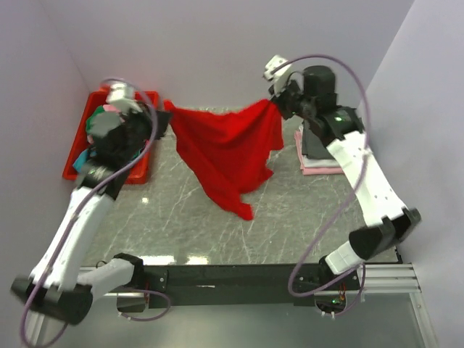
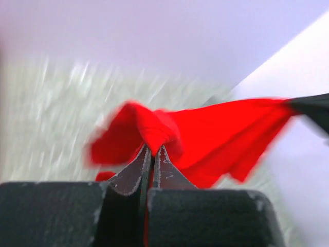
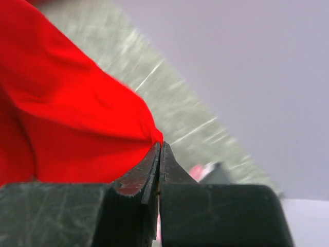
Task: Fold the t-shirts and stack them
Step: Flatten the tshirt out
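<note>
The white-and-black jointed left arm (image 1: 76, 221) rises from its base at the near-left corner and leans forward, its dark wrist held high over the far-left side. The black two-finger left gripper (image 2: 152, 149) has its fingers pressed together, pinching a fold of the bright red cloth t-shirt (image 1: 232, 152). The white-and-black right arm (image 1: 362, 174) bends sharply at its elbow (close to the right edge) and stretches toward the far side. The black right gripper (image 3: 160, 146) is likewise clamped on the shirt's edge.

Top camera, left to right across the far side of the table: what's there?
Red bin → left gripper → red t-shirt, held up at both ends → right gripper → folded shirt pile.
</note>
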`<action>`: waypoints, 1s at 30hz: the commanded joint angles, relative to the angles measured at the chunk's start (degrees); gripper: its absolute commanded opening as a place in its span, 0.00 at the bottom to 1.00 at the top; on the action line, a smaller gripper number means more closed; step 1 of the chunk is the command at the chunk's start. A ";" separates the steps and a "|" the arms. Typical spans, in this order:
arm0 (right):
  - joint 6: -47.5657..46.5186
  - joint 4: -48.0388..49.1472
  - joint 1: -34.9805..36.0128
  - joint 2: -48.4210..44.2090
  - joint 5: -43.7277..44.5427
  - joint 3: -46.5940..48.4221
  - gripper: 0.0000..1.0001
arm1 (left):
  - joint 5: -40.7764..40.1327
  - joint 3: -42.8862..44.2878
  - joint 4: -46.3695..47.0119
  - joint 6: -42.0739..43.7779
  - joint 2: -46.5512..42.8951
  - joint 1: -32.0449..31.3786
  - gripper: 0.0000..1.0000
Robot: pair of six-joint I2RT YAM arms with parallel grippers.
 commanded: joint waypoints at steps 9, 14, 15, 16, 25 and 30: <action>-0.61 3.75 -0.51 -17.38 4.27 18.22 0.00 | 13.72 8.26 5.94 -0.91 -18.64 0.03 0.00; -0.35 0.66 -0.51 -16.85 6.21 24.50 0.00 | 15.57 10.11 6.73 -2.06 -21.20 0.12 0.01; -0.43 0.75 -0.51 -16.85 6.21 24.33 0.00 | 15.74 10.28 6.91 -2.15 -21.64 0.03 0.01; -0.35 1.27 -0.51 -16.94 6.38 24.07 0.00 | 15.48 10.11 7.17 -2.15 -21.82 0.03 0.01; -4.03 15.40 -0.60 -12.21 10.77 4.39 0.00 | 5.23 -2.36 9.72 -1.89 -18.84 0.03 0.00; -2.99 21.22 -2.09 -2.28 11.66 -0.54 0.00 | -2.53 -12.82 14.10 -2.32 -8.22 0.73 0.00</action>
